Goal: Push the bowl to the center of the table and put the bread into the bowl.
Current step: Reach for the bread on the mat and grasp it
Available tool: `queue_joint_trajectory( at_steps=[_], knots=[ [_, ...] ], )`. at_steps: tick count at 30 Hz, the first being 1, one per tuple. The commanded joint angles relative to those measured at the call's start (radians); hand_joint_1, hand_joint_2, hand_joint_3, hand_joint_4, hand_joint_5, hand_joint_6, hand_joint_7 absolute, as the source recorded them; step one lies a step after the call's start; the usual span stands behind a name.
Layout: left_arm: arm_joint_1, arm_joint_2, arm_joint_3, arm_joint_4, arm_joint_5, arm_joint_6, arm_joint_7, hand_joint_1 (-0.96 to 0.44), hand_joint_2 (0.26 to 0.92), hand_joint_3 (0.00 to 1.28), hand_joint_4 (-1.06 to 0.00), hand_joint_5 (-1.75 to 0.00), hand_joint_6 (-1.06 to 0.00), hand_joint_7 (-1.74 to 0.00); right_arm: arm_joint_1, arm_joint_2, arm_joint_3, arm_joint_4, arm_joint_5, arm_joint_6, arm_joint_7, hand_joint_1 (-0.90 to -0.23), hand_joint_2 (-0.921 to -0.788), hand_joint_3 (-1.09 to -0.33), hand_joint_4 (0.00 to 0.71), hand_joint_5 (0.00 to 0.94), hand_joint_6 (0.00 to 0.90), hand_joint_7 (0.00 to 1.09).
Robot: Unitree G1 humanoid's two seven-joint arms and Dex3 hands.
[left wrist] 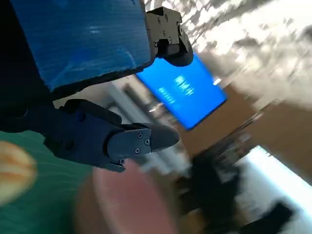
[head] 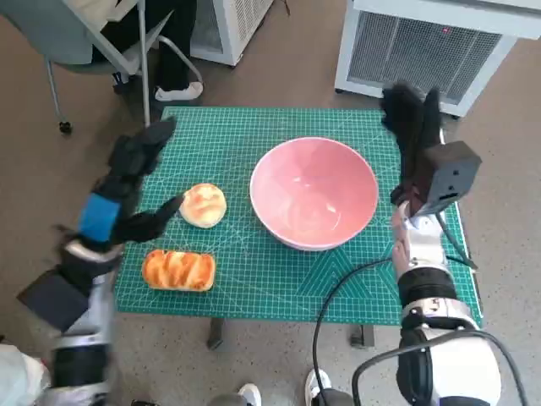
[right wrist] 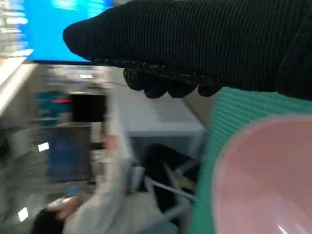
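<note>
Two pieces of bread on the green gridded cutting mat (head: 254,279) covering the table: a round pale bun (head: 204,205) just left of the wide pink bowl (head: 314,193), and a long glazed braided loaf (head: 178,270) nearer the robot, by the mat's near left edge. Bowl upright, mouth up, sitting close to the middle of the table, slightly right of centre; judged pushed near enough, or needing only a small nudge leftward. Nothing inside it yet.

Left hand (head: 135,182) raised over the left side of the mat, black fingers spread, holding nothing, one fingertip well above the bun. Right hand (head: 412,118) in its knitted glove lifted above the far right corner, beyond the bowl's rim, fingers extended and loosely apart, also holding nothing.

Step in hand, by judgement: bread pickup. Next move calls for lowering the left hand and closing around one piece, then carrying it right over the rim.

Loaf's long axis running left to right, roughly parallel to the near table edge; bun round, no clear axis.
</note>
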Motion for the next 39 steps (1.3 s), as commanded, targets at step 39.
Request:
queue_joint_trajectory(
  at_steps=[39],
  knots=[
    [0.024,0.353,-0.322,-0.172,0.391,0.429,-0.312,-0.42,0.878,0.00,-0.25,0.00,-0.28,-0.07,0.239,-0.046,0.125,-0.506,0.037,-0.315,0.230,-0.612,-0.921,-0.819,0.241,0.004,0.045,0.48]
  ],
)
